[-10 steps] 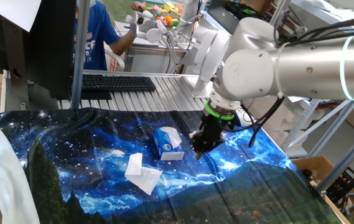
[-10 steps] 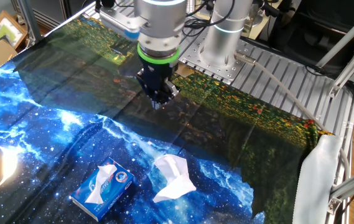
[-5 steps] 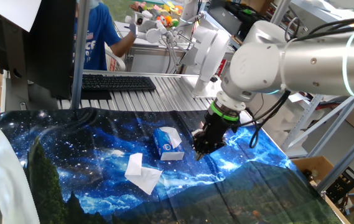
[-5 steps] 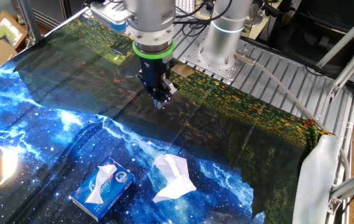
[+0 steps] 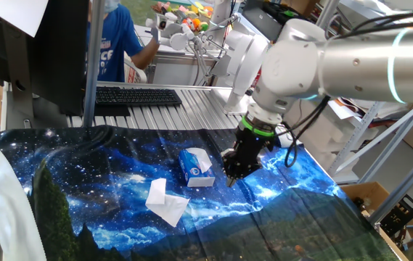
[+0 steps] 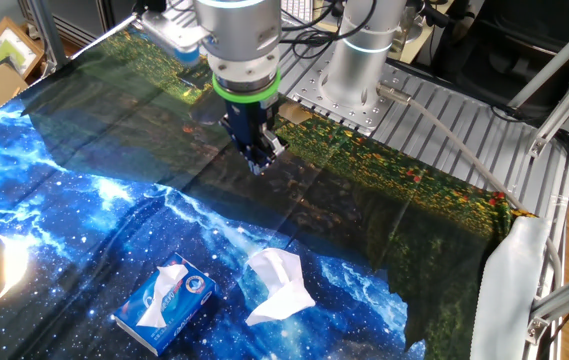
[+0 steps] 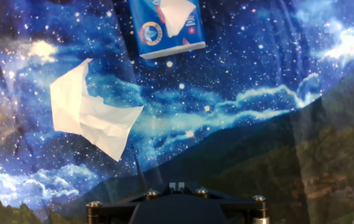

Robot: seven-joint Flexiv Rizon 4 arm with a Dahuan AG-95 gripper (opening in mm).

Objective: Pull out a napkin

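So there's one arm over the table [image 5: 83, 217], which has that galaxy-print cloth [image 6: 54, 210] spread across it. The tool [image 5: 236, 168] hangs above the cloth, just right of the tissue box [image 5: 195, 167] in one fixed view, not touching anything. Its jaws look close together and dark from both sides, and the hand view shows the black base at the bottom edge, with two small grey fingertips close together. Nothing is in it, as far as I can see.

Count of stuff: one small blue-and-white tissue box, one loose napkin [image 7: 91, 118], and one tissue [image 7: 178, 12] poking up out of the box's top slot.

The napkin lies flat-ish on the cloth, creased and folded over on itself, with a corner pointing toward the near edge in the hand view. It sits just beside the box, apart from it, and well clear of the tool. From the other fixed view the box [image 6: 166, 303] is at the near edge, the napkin [image 6: 279, 287] to its right, and the tool [image 6: 257, 150] farther back.

Behind the table there's one keyboard [image 5: 138, 96].
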